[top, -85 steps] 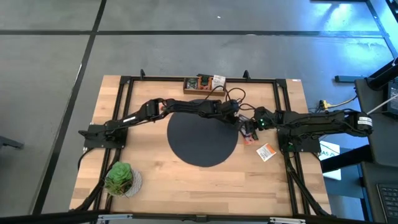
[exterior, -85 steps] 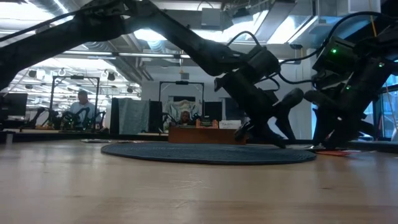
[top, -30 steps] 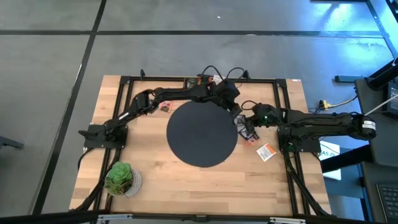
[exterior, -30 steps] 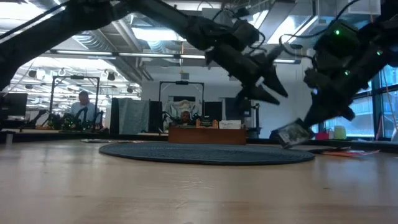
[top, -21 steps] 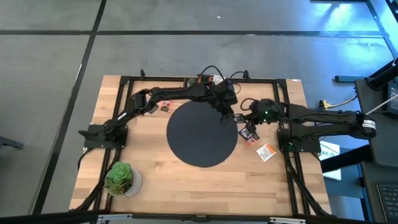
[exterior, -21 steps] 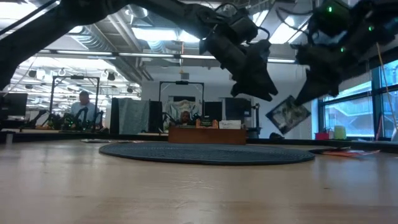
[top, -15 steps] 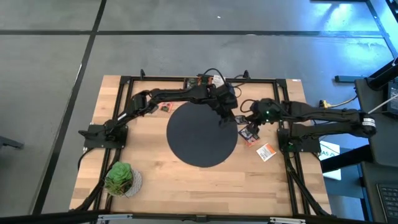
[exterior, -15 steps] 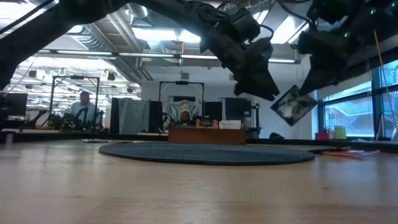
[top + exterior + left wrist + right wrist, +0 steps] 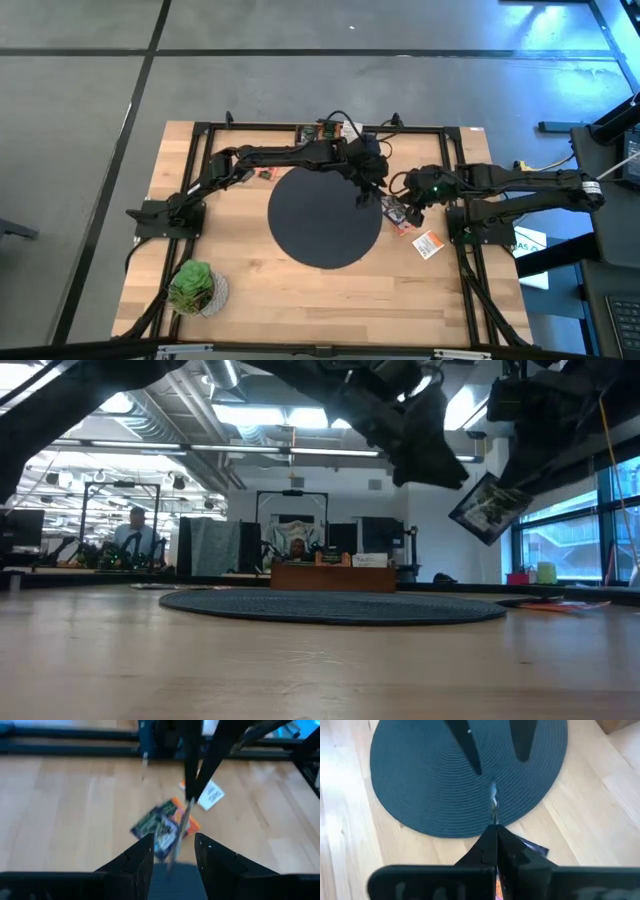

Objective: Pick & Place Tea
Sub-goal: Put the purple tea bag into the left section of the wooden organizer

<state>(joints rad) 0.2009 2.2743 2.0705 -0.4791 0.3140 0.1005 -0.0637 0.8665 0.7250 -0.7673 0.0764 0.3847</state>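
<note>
My right pincer [image 9: 495, 827] is clamped tight on a dark tea packet [image 9: 488, 507], pinching it by one edge so it hangs tilted in the air, well clear of the counter [image 9: 250, 290]. From above, that pincer [image 9: 404, 212] sits just off the right edge of the round black mat [image 9: 320, 225], over the bare wood between the mat and the frame rail. Seen past my right fingers, the packet [image 9: 493, 802] shows only as a thin edge-on sliver in front of the mat [image 9: 420, 780].

My left pincer [image 9: 172, 851] stands spread, with nothing between its fingers. It hovers over the far right part of the mat [image 9: 330, 605], close to my right one, and its two dark fingers [image 9: 465, 742] point toward the packet I am holding. In the level view it [image 9: 430, 445] hangs high above the mat, just beside the lifted packet.

More tea lies on the counter below. A dark packet [image 9: 155, 827] rests partly on an orange one [image 9: 187, 822], just beside the mat's right edge, and a white-and-orange packet [image 9: 428, 243] lies a little farther toward the right rail. One small reddish packet [image 9: 264, 173] lies by the mat's far left side under my left arm. A wooden box [image 9: 320, 130] with more packets stands at the far edge of the counter. A green plant [image 9: 192, 285] sits at the near left corner, well apart from all this.
</note>
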